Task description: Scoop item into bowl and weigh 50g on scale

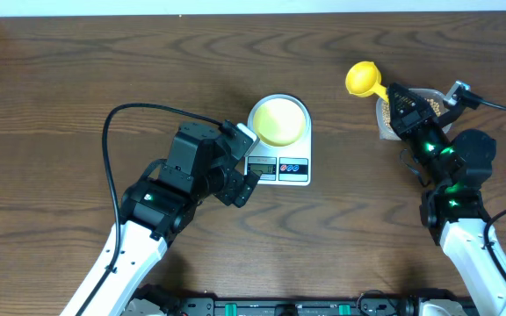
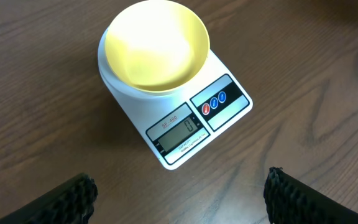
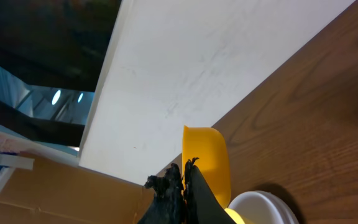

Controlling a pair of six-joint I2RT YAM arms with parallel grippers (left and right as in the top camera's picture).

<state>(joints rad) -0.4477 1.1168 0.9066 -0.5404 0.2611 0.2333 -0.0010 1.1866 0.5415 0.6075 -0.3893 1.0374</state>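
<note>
Dark brown wood-grain table [image 1: 60,70]. The white flat rounded-rectangular digital scale [image 1: 281,165] sits mid-table, well clear of every table edge. The small round pale-yellow bowl [image 1: 279,120] stands on its platform, and its rim sits inside the scale's far end. In the left wrist view the bowl [image 2: 156,46] is plain yellow inside, the grey display [image 2: 176,132] reads 0 and the round buttons [image 2: 213,102] sit beside it on the near edge.

The left gripper [image 1: 248,163] is at the scale's left near corner with its jaws released wide. In the wrist view the fingertips [image 2: 73,199] frame bare wood just short of the display edge, not touching the scale [image 2: 229,109].

The right gripper [image 1: 393,95] is at the table's right side, clenched on the handle of the bright yellow plastic scoop [image 1: 361,79]. The scoop cup points left and away. In the right wrist view the fingers are pressed together [image 3: 184,186] against the scoop [image 3: 207,158].

The small round tan beans [image 1: 382,113] lie in the clear plastic container [image 1: 430,93], which is mostly hidden under the right gripper.

Open room: a bare strip of wood runs between the scale and the container. There is wide bare wood along the far edge and across the left half. The left arm's black cable [image 1: 105,149] loops over the left area.
</note>
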